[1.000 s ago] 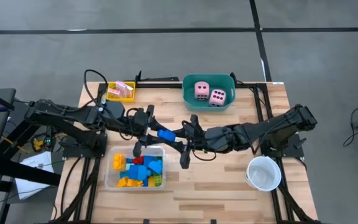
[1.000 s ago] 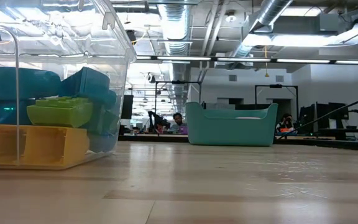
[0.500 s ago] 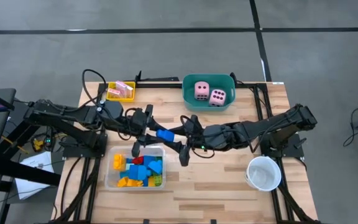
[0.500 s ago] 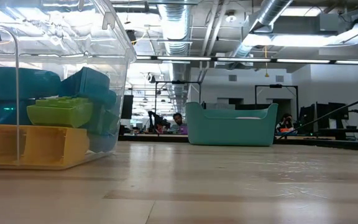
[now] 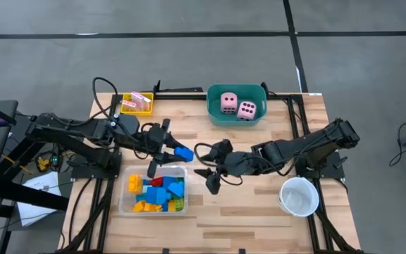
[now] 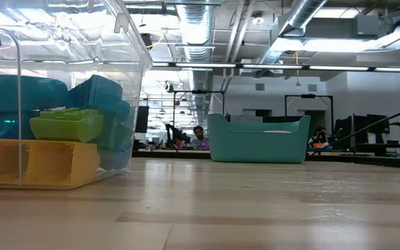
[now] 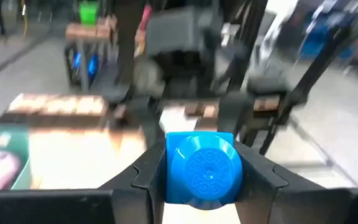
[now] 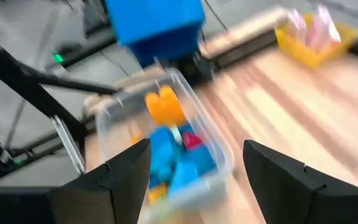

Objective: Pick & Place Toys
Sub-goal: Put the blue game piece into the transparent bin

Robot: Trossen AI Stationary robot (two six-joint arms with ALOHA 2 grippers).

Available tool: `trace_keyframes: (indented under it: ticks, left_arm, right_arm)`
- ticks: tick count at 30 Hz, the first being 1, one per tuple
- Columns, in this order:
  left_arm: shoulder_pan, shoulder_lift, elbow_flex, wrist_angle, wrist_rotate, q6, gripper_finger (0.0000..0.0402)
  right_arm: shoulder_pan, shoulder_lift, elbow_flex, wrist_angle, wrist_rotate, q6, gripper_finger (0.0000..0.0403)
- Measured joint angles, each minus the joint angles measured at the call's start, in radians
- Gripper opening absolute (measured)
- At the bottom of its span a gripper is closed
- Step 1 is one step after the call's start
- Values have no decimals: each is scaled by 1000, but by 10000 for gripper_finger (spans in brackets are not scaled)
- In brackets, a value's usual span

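My left gripper (image 5: 175, 150) is shut on a blue block (image 5: 184, 153), held in the air just beyond the far edge of the clear tray (image 5: 123, 205). In the left wrist view the blue block (image 7: 202, 168) fills the gap between the fingers. My right gripper (image 5: 208, 169) stands open a little to the block's right and touches nothing. In the right wrist view the blue block (image 8: 154, 25) hangs ahead of that gripper (image 8: 197, 186). The tray holds several blue, yellow, red and green blocks (image 5: 155, 192). My left gripper pinches the blue block by two opposite sides (image 7: 169, 171) between its two fingers (image 7: 143, 177). The fingers come nearly level from the table's left. The block is lifted clear, over the tray's far edge, with a round stud (image 7: 211, 169) facing back along the fingers.
A teal tub (image 5: 217, 116) with two pink dice (image 5: 237, 106) stands at the far middle. A yellow tray (image 5: 129, 107) with pink cards sits at the far left, a white cup (image 5: 299, 196) at the near right. The low view shows the clear tray (image 6: 127, 42) and the teal tub (image 6: 257, 142).
My right gripper has opened and let go of the blue block. It has drawn back toward the table's right and near edges, tipping down and rolling. The block stays where it was, in my left gripper.
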Motion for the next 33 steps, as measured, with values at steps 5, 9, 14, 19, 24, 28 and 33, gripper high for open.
trace_keyframes:
  ticks: [5,9,14,19,24,28,33]
  left_arm:
    - [-1,-50,0,-214,1,-2,127]
    - [-33,-102,0,-434,42,-30,127]
    - [-112,-186,-63,-590,54,-154,127]
    - [-251,-285,-193,-599,49,-337,127]
    - [-370,-325,-339,-438,-83,-446,127]
    - [-403,-299,-466,-212,-237,-447,127]
    - [-403,-227,-551,-108,-393,-381,127]
  right_arm:
    - [7,0,-1,-186,11,128,245]
    - [23,0,-1,-253,90,166,245]
    - [40,0,-1,-268,151,169,244]
    - [39,0,-1,-274,165,185,244]
    - [40,0,-1,-273,175,202,244]
    - [45,0,-1,-272,182,202,244]
    - [51,-3,-1,-282,183,220,244]
